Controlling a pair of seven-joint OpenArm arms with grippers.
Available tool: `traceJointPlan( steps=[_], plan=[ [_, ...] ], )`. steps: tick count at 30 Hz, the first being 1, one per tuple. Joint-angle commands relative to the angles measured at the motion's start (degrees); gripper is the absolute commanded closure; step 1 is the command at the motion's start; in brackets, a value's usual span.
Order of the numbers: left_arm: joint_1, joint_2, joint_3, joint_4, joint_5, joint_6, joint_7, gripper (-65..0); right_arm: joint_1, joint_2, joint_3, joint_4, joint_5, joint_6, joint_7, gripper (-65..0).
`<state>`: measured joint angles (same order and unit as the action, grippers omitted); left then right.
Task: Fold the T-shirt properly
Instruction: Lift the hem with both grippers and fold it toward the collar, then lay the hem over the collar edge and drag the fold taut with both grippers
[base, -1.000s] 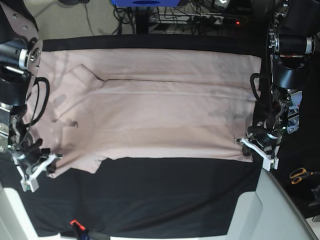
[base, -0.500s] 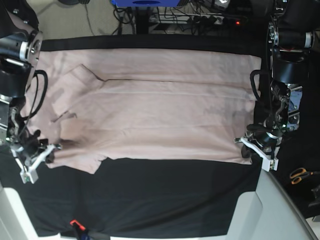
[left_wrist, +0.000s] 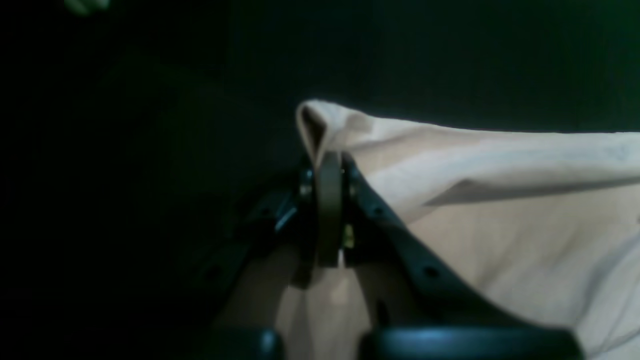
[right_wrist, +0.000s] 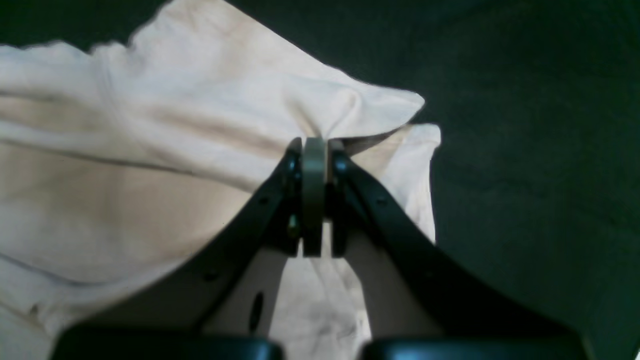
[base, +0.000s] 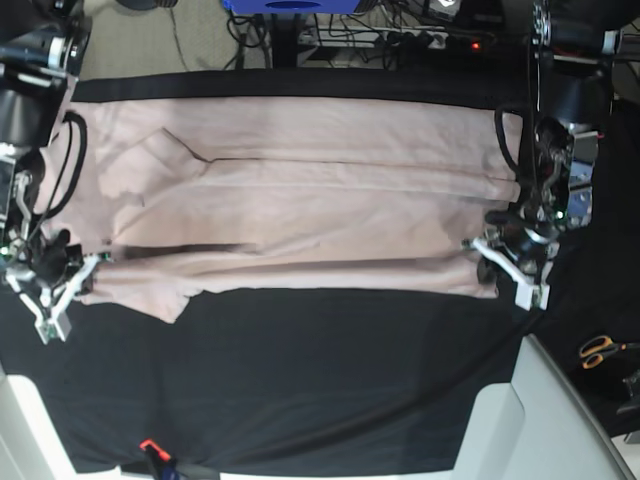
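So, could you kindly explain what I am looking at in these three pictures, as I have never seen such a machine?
It is a robot with two arms working over a table covered with a black cloth. One picture looks down from above; the other two come from small cameras on the wrists, looking along each pincer. A pale pink T-shirt lies spread on the cloth. The left gripper, on the right of the overhead picture, is closed on one edge of the shirt, and its own camera shows the fabric pinched. The right gripper pinches the opposite end. Orange-handled scissors lie off to the side.
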<state>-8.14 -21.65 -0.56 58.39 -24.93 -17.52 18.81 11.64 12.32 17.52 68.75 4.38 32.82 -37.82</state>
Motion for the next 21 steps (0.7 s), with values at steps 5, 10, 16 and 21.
traceJointPlan(
  steps=[5,10,16,21],
  plan=[
    [1.9,-2.7,-0.4,6.3,-0.6,-0.1,0.2,0.0,-1.7,-0.6,4.7,5.9,0.5,0.1,-3.5,0.0],
    [3.7,-3.9,-0.4,7.5,-0.7,-0.1,0.2,0.0,-5.4,-1.5,6.9,9.4,0.4,0.1,-5.7,0.0],
    [4.8,-4.5,-0.4,7.5,-0.7,-0.1,0.2,0.0,-8.6,-1.6,7.0,10.3,0.5,0.1,-5.7,0.0],
    [6.2,-5.5,-0.5,9.8,-1.1,-0.1,0.2,0.0,-10.3,-1.6,7.1,10.3,0.5,0.1,-5.7,0.0]
  ],
)
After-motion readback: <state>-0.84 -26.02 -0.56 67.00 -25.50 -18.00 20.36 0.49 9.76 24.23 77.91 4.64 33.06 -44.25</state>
